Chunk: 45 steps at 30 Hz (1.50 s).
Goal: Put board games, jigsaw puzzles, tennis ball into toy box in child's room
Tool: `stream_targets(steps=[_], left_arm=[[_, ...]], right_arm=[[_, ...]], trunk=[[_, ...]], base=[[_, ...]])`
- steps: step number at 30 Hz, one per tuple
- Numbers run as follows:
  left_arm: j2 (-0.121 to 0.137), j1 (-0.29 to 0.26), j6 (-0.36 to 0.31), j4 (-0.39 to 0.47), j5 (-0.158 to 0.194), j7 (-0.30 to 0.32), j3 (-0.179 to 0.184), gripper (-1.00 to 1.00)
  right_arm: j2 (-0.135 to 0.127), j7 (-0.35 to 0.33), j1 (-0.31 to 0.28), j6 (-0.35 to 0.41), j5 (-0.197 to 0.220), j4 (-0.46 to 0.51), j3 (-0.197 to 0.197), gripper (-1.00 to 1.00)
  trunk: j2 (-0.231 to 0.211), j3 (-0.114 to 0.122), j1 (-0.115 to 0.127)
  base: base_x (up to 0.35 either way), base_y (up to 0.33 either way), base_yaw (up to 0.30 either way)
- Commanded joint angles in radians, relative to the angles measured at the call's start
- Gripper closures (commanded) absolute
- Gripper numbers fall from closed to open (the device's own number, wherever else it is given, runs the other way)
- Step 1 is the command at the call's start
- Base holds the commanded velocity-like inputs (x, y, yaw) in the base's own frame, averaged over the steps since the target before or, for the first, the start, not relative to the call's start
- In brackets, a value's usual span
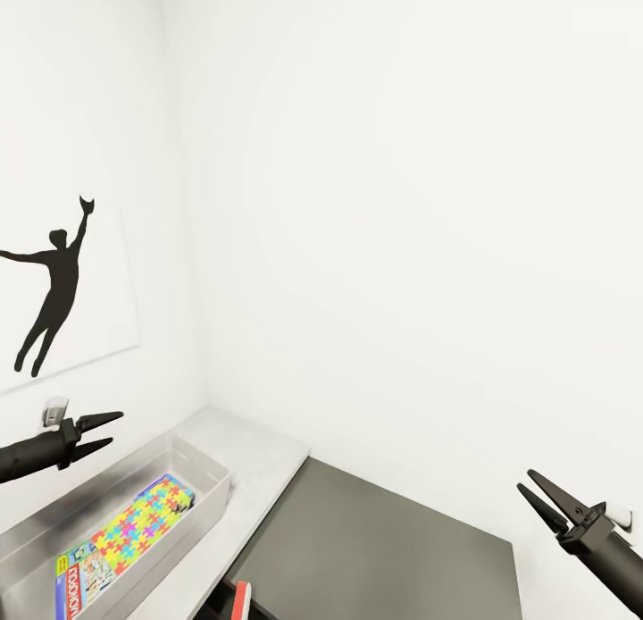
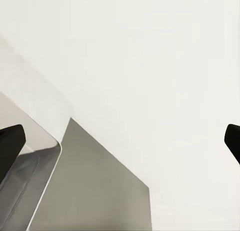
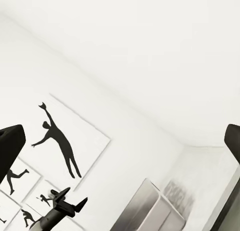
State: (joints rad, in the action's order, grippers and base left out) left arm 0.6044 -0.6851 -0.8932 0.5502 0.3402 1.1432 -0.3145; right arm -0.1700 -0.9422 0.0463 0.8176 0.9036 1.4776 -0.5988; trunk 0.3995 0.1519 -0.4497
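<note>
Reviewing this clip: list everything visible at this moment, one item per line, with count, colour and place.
toy box: one, light grey, on the table at lower left of the head view.
jigsaw puzzle: one visible, yellow, pink, blue and green, lying inside the toy box.
Monopoly board game: one, mainly red and blue, inside the toy box, at its nearer end.
table: one, pale grey top, in the room's corner.
side cabinet: one, dark grey top, beside the table.
red-and-white object: one, at the bottom edge; cannot identify.
silhouette picture: one in the head view, black on white, left wall; more in the right wrist view.
left pincer: black, open, above the toy box.
right pincer: black, open, over the side cabinet.
</note>
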Motion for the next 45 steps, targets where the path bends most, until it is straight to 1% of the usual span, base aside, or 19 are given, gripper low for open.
stream_targets(steps=[1, 17, 23, 32, 45], left_arm=[[0.000, 0.001, -0.006, 0.001, 0.002, 0.004, 0.002, -1.00], [0.000, 0.003, -0.004, 0.011, 0.003, 0.019, 0.011, -1.00], [0.000, 0.004, -0.003, 0.012, 0.003, 0.037, 0.011, -1.00], [0.000, 0.004, 0.023, 0.014, 0.003, 0.087, 0.013, -1.00], [0.000, 0.005, 0.034, 0.014, 0.003, 0.102, 0.014, -1.00]], right_arm=[[0.000, 0.000, 0.000, 0.005, 0.004, 0.001, 0.000, -1.00], [-0.001, -0.001, 0.000, 0.006, 0.009, 0.005, -0.003, -1.00], [0.000, -0.001, 0.000, 0.006, 0.009, 0.007, -0.001, -1.00], [0.000, -0.002, 0.000, 0.005, 0.009, 0.007, -0.001, -1.00], [0.000, -0.003, 0.000, 0.005, 0.009, 0.007, -0.001, -1.00]], trunk=[[0.000, 0.000, 0.000], [0.000, 0.000, 0.000], [0.000, 0.000, 0.000], [0.000, 0.003, 0.000], [0.000, 0.004, 0.000]], base=[[0.000, 0.000, 0.000], [0.000, 0.000, 0.000], [0.000, 0.000, 0.007], [0.000, 0.000, 0.165], [-0.002, 0.000, 0.056]])
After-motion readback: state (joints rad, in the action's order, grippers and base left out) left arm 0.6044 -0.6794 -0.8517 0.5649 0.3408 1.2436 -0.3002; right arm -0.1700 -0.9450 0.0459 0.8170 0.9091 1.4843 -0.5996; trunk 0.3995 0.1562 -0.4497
